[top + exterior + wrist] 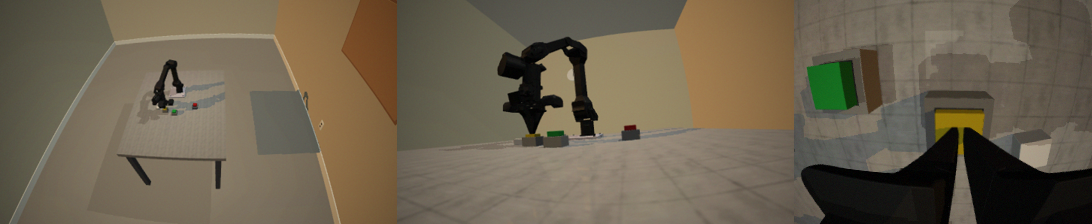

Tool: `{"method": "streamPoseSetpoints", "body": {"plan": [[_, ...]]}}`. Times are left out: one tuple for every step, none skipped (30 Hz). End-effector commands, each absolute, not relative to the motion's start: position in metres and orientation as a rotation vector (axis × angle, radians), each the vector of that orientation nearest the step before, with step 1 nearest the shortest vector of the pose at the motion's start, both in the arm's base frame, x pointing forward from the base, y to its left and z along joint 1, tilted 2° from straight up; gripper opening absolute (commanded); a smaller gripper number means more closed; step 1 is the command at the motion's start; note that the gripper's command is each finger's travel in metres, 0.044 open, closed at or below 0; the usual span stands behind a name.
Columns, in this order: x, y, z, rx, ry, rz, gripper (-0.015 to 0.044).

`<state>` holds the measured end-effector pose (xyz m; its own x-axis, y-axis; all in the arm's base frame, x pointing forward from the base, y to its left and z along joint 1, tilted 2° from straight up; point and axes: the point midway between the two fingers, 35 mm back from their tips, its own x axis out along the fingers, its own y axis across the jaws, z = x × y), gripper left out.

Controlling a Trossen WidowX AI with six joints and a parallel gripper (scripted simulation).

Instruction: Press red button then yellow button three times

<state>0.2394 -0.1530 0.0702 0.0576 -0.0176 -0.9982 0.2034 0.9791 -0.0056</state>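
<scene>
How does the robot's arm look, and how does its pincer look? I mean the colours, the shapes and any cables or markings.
The arm is all black, built of slim straight links joined by thicker rounded joints, on a pale flat base plate. The pincer is also black: two broad flat fingers that narrow to a sharp wedge tip. No cables, labels or markings can be seen in any view.
</scene>
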Motion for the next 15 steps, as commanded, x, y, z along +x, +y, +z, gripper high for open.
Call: {"method": "streamPoseSetpoints", "body": {"plan": [[0.238,-0.152,0.069,0.149,1.510,-0.162,0.0020],[0.238,-0.152,0.069,0.149,1.510,-0.162,0.0020],[0.238,-0.152,0.069,0.149,1.510,-0.162,0.0020],[0.238,-0.152,0.069,0.149,1.510,-0.162,0.0020],[0.238,-0.152,0.069,0.149,1.510,-0.162,0.0020],[0.238,-0.152,0.069,0.149,1.510,-0.162,0.0020],[0.238,-0.152,0.069,0.149,1.510,-0.162,0.0020],[0.238,-0.152,0.069,0.149,1.510,-0.162,0.0020],[0.238,-0.152,0.069,0.149,1.510,-0.162,0.0020],[0.238,-0.152,0.069,0.149,1.510,-0.162,0.0020],[0.239,-0.153,0.072,0.150,1.506,-0.168,0.0020],[0.239,-0.153,0.080,0.150,1.507,-0.166,0.0020],[0.238,-0.152,0.091,0.150,1.508,-0.164,0.0020],[0.237,-0.152,0.099,0.149,1.509,-0.163,0.0020],[0.237,-0.152,0.101,0.149,1.510,-0.162,0.0020]]}}
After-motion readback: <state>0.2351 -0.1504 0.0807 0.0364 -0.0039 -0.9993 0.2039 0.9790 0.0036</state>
